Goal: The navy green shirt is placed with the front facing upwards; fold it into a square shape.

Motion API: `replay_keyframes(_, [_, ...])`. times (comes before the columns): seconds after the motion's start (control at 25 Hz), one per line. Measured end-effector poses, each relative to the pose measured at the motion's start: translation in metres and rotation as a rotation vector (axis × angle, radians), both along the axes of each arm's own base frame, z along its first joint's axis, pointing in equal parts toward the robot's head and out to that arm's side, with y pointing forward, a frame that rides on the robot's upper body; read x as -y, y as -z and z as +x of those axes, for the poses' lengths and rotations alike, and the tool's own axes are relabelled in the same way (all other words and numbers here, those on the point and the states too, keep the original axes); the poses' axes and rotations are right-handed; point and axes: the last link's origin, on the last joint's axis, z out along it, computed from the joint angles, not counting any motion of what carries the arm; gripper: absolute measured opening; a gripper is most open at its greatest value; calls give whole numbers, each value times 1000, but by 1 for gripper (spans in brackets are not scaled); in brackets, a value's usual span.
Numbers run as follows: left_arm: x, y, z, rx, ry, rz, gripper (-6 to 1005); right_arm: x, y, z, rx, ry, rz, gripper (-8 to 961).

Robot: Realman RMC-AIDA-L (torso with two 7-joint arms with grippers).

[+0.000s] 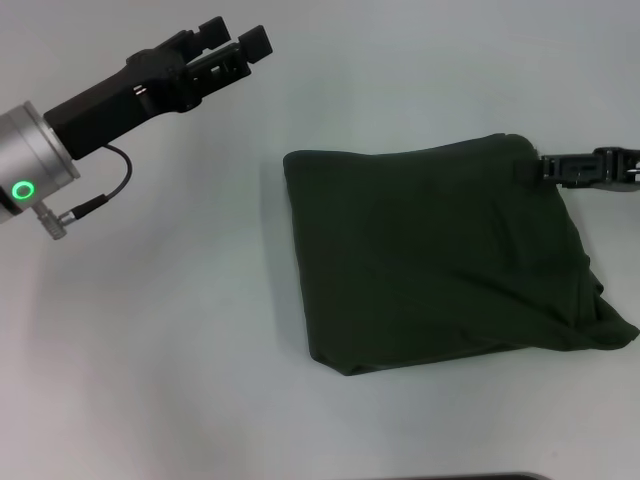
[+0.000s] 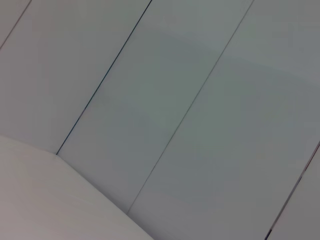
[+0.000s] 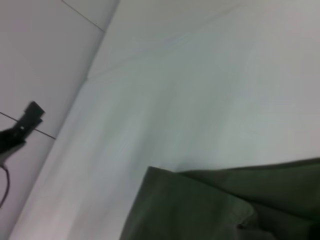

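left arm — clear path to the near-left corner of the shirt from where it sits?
Probably yes. The left gripper hangs open over bare table, far-left of the navy green shirt. Nothing lies between it and that corner. The right gripper is at the shirt's far-right corner, out of the way.

It looks like a lab or test room: a plain white table [image 1: 180,350] fills the view, with bare pale wall panels [image 2: 200,100] behind it.

The left end effector [image 1: 232,45] sits in the upper left of the head view, its arm slanting in from the left edge, fingers fully open. The right end effector [image 1: 530,168] reaches in horizontally from the right edge.
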Motion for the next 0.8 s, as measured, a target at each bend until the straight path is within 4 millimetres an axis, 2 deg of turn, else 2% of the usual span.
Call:
replay_keyframes(0.4, [1, 0, -1, -1, -1, 1, 904, 0, -5, 8, 30, 23, 22, 732])
replay_keyframes(0.8, [1, 0, -1, 1, 1, 2, 904, 1, 1, 19, 93, 69, 8, 733])
